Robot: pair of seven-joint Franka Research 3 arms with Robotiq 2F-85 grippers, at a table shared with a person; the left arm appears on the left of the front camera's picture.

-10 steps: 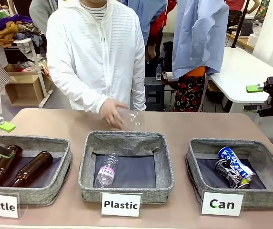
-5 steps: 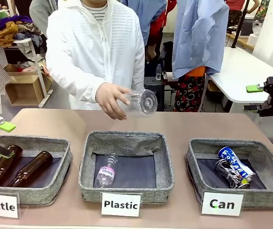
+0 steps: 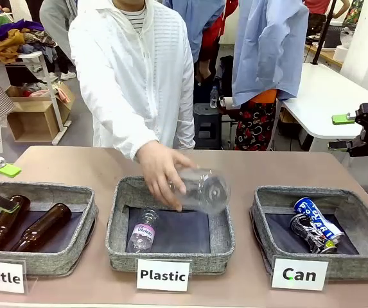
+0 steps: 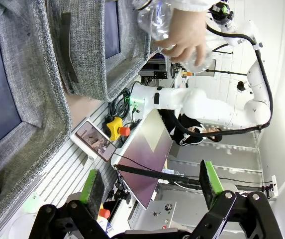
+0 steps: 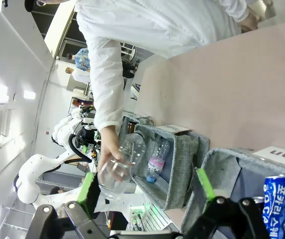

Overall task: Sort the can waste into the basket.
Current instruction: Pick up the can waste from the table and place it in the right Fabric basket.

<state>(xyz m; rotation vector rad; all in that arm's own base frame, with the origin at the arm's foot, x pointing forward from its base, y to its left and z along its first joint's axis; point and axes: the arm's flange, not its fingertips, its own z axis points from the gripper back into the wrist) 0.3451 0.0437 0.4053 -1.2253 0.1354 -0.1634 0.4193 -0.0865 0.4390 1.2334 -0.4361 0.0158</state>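
Cans lie in the grey basket [image 3: 270, 221] carded "Can": the blue-and-white can [image 3: 317, 220] runs its long axis from 10 to 4 o'clock, the dark can [image 3: 307, 234] just beside it, likewise angled. Right gripper [image 3: 354, 131] hangs at 1 o'clock from them, jaws apart, empty. Left gripper [image 4: 149, 184] is spread wide, empty. A person's hand [image 3: 158, 168] holds a clear plastic bottle [image 3: 203, 190] over the "Plastic" basket [image 3: 171, 187].

A clear plastic bottle [image 3: 200, 190] hangs tilted over the middle grey basket [image 3: 169, 255], which carries a white "Plastic" card [image 3: 163, 275] and holds a smaller clear bottle with a pink label [image 3: 143, 230]. Two brown glass bottles [image 3: 41, 227] lie side by side in the basket carded "Bottle" [image 3: 0, 276].
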